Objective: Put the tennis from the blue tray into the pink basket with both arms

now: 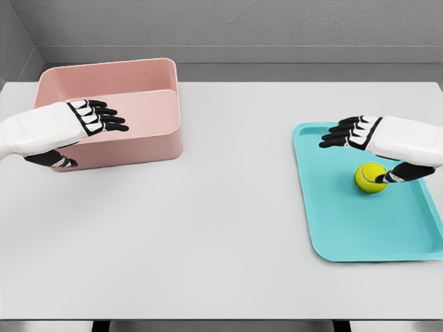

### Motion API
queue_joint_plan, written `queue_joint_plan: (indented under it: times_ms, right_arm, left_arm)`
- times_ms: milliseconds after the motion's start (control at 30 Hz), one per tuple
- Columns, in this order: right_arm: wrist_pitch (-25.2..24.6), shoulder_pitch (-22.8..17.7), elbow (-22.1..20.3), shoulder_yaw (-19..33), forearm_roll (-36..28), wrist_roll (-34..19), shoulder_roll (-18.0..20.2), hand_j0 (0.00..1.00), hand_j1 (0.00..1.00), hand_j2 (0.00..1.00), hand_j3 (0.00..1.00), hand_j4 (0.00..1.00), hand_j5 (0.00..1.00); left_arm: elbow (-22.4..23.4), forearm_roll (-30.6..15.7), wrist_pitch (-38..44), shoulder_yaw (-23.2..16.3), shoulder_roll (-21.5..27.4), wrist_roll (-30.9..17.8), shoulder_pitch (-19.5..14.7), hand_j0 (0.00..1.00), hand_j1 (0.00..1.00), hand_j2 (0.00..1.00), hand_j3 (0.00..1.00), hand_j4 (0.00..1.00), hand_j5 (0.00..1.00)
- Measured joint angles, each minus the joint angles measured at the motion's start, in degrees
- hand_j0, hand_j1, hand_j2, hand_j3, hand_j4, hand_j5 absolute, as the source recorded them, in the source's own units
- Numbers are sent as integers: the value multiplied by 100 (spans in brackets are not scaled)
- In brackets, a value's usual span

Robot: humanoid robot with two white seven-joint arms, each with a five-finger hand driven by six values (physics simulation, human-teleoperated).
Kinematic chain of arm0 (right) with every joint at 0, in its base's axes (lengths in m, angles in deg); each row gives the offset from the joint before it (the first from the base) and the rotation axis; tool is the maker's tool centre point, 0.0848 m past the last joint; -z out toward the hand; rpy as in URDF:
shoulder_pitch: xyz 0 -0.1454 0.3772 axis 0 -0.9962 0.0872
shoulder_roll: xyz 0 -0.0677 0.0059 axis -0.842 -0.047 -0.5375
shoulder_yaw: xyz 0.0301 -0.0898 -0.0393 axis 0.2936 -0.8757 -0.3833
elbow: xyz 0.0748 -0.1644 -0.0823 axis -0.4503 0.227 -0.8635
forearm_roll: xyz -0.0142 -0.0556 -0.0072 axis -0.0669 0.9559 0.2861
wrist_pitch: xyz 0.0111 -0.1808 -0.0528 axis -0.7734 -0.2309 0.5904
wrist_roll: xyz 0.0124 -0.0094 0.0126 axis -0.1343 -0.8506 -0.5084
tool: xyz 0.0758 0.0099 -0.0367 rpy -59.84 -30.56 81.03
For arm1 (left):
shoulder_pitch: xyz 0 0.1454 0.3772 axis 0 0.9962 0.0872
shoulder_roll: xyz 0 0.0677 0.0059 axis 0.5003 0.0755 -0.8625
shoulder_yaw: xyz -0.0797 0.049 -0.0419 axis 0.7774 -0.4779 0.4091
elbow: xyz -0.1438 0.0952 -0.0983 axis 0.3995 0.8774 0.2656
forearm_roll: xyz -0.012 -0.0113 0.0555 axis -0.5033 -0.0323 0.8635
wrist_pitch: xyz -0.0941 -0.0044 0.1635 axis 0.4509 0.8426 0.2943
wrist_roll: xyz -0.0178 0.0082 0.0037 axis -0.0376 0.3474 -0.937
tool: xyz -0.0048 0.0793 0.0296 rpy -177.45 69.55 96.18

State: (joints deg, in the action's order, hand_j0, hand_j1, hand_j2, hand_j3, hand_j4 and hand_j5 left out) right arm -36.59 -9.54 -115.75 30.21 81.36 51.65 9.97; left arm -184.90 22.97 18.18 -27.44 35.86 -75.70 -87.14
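Note:
A yellow-green tennis ball lies on the turquoise tray at the table's right. My right hand hovers over the tray's far part, fingers spread toward the left and its thumb reaching down to the ball's right side; it holds nothing. The pink basket stands at the far left of the table. My left hand floats in front of the basket's near wall, fingers stretched out flat to the right, holding nothing.
The grey-white table stretches wide between basket and tray. A grey wall runs behind the table's far edge. The tray's right end reaches the picture's right border.

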Motion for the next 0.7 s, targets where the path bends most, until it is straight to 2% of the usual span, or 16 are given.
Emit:
queue_joint_plan:
  times_ms: [100, 167, 400, 700]
  right_arm:
    - [0, 0, 4, -3, 89, -3, -4, 100, 100, 100, 100, 100, 100]
    - [-1, -18, 49, -11, 382, 1, -13, 100, 100, 100, 100, 100, 100]
    - [-1, 0, 821, -195, 818, 10, -295, 100, 100, 100, 100, 100, 100]
    - [0, 9, 1470, -372, 1070, -211, -689, 100, 100, 100, 100, 100, 100]
  left_arm:
    - [-2, -2, 0, 0, 5, 0, 0, 100, 100, 100, 100, 100, 100]
    - [-3, -4, 0, 0, 6, 0, 0, 100, 100, 100, 100, 100, 100]
    - [-5, -6, 0, 0, 7, 0, -9, 100, 100, 100, 100, 100, 100]
    - [-5, -7, 0, -1, 8, 0, 0, 100, 100, 100, 100, 100, 100]
